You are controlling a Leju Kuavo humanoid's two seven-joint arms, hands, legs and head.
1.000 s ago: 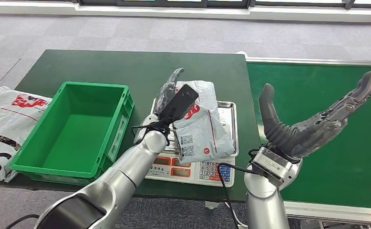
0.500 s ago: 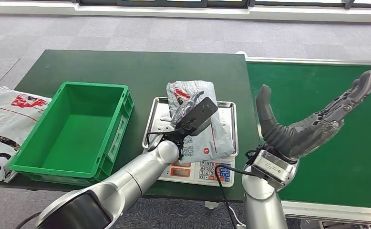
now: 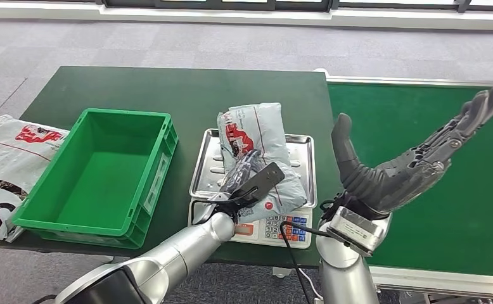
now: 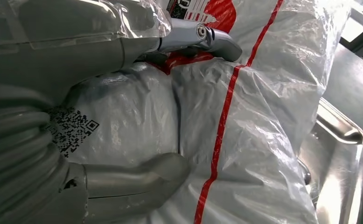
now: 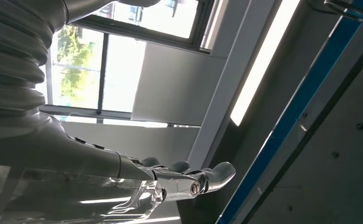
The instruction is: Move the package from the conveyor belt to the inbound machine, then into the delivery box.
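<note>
A white-grey plastic package with red print and a QR label lies on the steel tray of the weighing scale, the inbound machine. My left hand grips the package's near end; in the left wrist view the thumb presses one side of the package and the fingers wrap over the other. My right hand is raised, fingers spread and holding nothing, above the green conveyor belt. The green delivery box stands to the left of the scale.
The scale's keypad faces me, with a black cable from my right wrist passing over its edge. A white printed bag lies at the table's left edge beside the box. Dark green tabletop stretches behind the box and scale.
My left hand slid back toward me along the package and settled on its near end. The package's far end swung slightly left. My right hand sank a little, still spread.
</note>
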